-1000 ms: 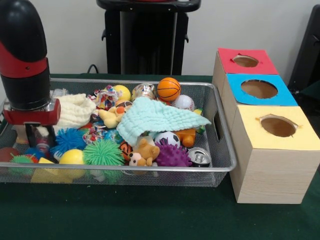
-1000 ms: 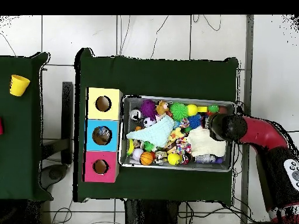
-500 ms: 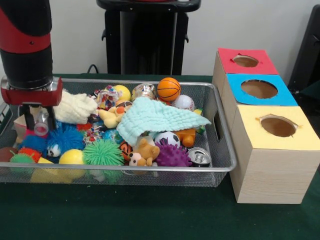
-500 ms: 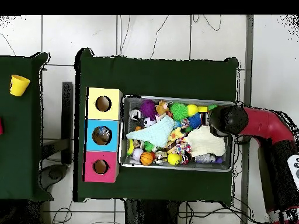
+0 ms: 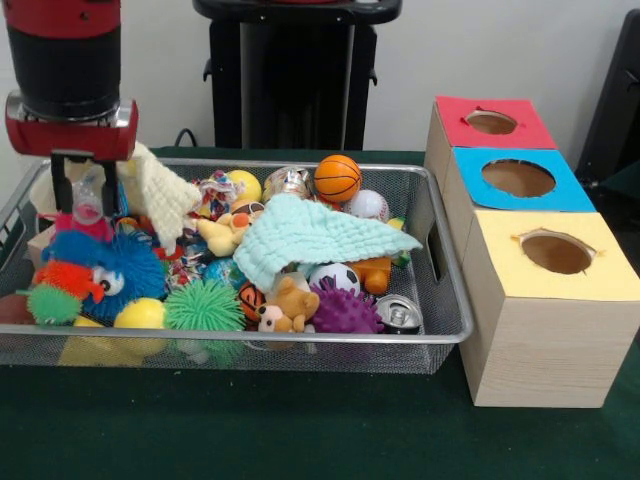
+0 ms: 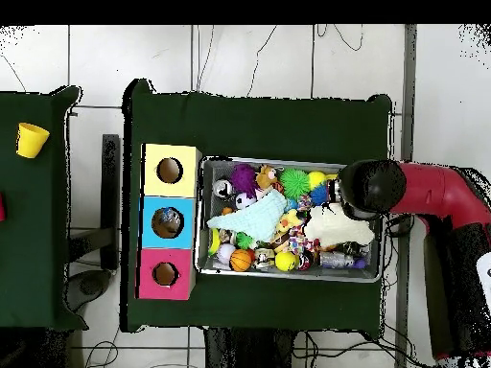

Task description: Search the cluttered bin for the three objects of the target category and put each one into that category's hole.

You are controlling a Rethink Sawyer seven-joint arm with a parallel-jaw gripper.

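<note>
Tabletop [image 5: 300, 430], green cloth: carries all below.
Mesh bin [image 5: 445, 330]: crowded with toys.
Three-hole box [image 5: 545, 330]: beside the bin.
Blue fuzzy toy [image 5: 110, 275]: at the bin's end, under the tool.
Tool [image 5: 88, 215]: clamped on something small. We judge a straight lift best, the cream cloth [image 5: 160, 195] coming up too.

Pale wall [image 5: 500, 50] behind; white tiled floor [image 6: 259, 57] around green-clothed table [image 6: 259, 120].
</note>
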